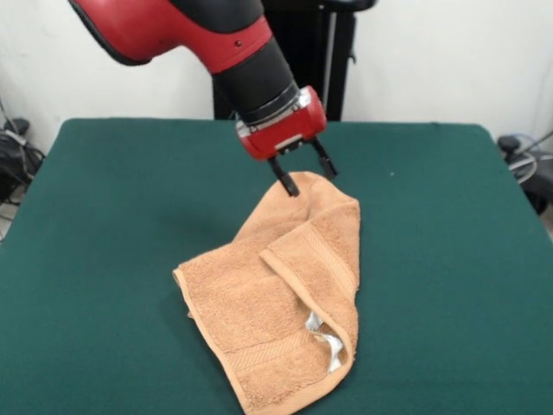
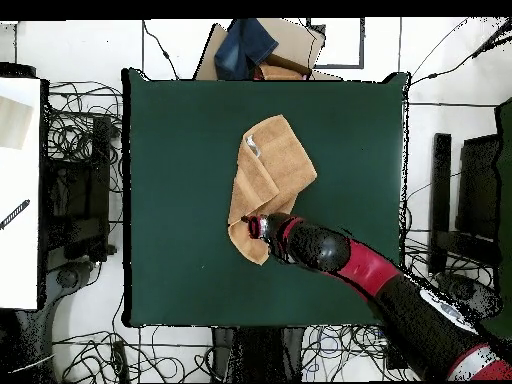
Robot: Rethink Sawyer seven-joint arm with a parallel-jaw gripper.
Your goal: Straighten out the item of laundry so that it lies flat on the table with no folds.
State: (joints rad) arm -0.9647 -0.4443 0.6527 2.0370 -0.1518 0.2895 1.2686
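The light orange-tan towel lies on the dark green table, folded over itself lengthwise, with its white label showing at the near end. My gripper is at the towel's far, narrowed end. Its fingers stand apart, both fingertips in the air above the towel. In the overhead view the towel lies mid-table, and the gripper is over the end nearest the robot's base.
The black pedestal stands behind the table. Cables lie off the left edge. In the overhead view a cardboard box with blue cloth sits beyond the far edge, and a white surface is at the left.
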